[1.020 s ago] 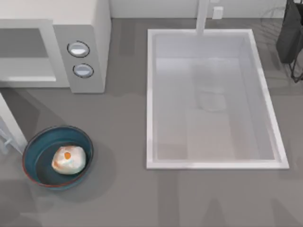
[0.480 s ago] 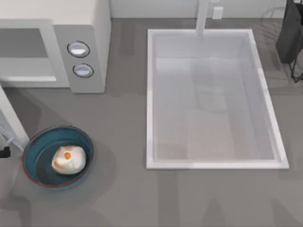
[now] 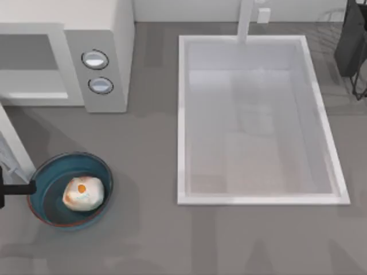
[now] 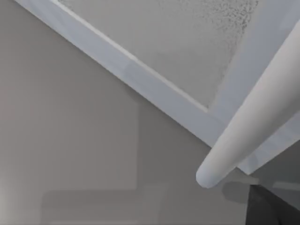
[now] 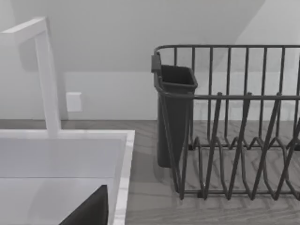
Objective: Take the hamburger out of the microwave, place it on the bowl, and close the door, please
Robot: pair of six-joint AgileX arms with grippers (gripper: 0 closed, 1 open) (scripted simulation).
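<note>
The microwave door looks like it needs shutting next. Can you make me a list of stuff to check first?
1. Hamburger out of the microwave and in the bowl: ok.
2. Inside of the microwave free of food: ok as far as the top view reaches.
3. Door shut: not ok, it stands swung open at the table's left edge.
4. Left gripper near the door: ok, it sits by the bowl's left rim, beside the door.
5. Left gripper's fingers: cannot tell.
6. Bowl clear of the door's swing: cannot tell, they are close.
</note>
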